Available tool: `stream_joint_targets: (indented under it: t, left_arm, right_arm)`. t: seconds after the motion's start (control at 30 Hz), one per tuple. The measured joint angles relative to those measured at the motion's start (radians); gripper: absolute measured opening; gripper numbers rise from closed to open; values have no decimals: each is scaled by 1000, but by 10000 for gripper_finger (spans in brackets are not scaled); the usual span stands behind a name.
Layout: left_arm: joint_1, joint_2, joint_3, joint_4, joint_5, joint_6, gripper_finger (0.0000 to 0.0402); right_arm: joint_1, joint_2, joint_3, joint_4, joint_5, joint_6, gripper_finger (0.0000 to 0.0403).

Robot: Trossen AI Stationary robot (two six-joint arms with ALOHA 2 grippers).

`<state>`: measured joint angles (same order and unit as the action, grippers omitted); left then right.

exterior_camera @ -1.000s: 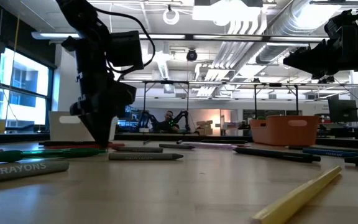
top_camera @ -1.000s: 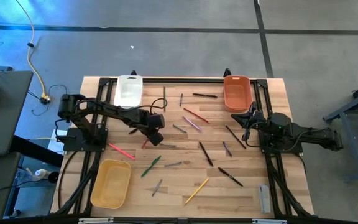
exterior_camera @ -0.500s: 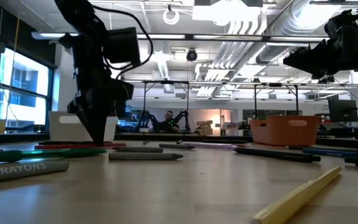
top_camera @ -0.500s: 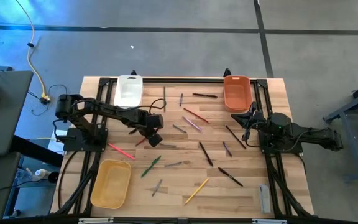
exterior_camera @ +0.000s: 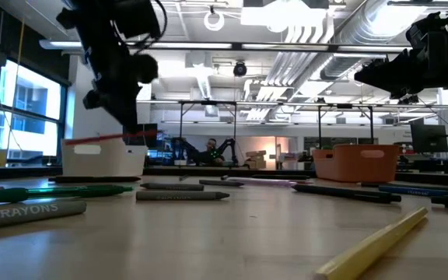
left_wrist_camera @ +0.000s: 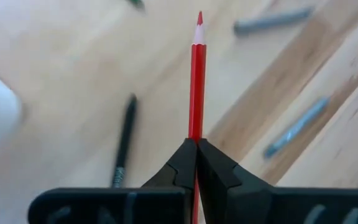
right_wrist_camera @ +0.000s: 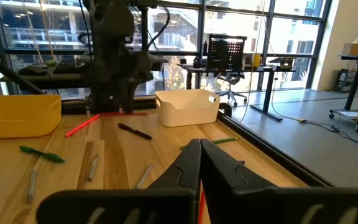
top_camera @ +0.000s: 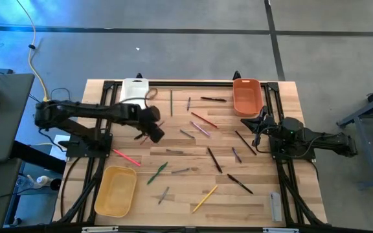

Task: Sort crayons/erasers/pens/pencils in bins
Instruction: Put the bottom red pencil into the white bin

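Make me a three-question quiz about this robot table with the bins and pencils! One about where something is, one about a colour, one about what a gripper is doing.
1. Where is the orange bin?
A. far edge, right arm's side
B. near edge, left arm's side
C. table middle

2. What colour is the pencil in the left gripper?
A. green
B. red
C. yellow

3. What is the left gripper doing?
A. open over the table
B. shut on the pencil, lifted off the table
C. resting inside the yellow bin

Answers:
1 A: the high view shows it at the far edge, just beyond the right arm.
2 B: the left wrist view shows a red pencil.
3 B: the fingers pinch the pencil, and the low view shows it above the table.
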<state>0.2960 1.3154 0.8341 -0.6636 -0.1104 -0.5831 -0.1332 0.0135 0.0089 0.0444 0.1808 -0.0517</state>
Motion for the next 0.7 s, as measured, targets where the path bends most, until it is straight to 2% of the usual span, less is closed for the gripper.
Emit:
stream_joint_targets:
  t: [0.13,0.27,0.5,0.7]
  left_arm:
    - [77,-86,15,-8,-38,48,1]
    - [175,-119,80,-12,-90,153,1]
    - [378,-96,209,-15,-92,312,0]
    - [545,-57,223,-23,-80,372,0]
  right_arm:
    - [0,0,0,0,0,0,0]
    - [0,0,0,0,0,0,0]
    - [0,0,0,0,0,0,0]
    - [0,0,0,0,0,0,0]
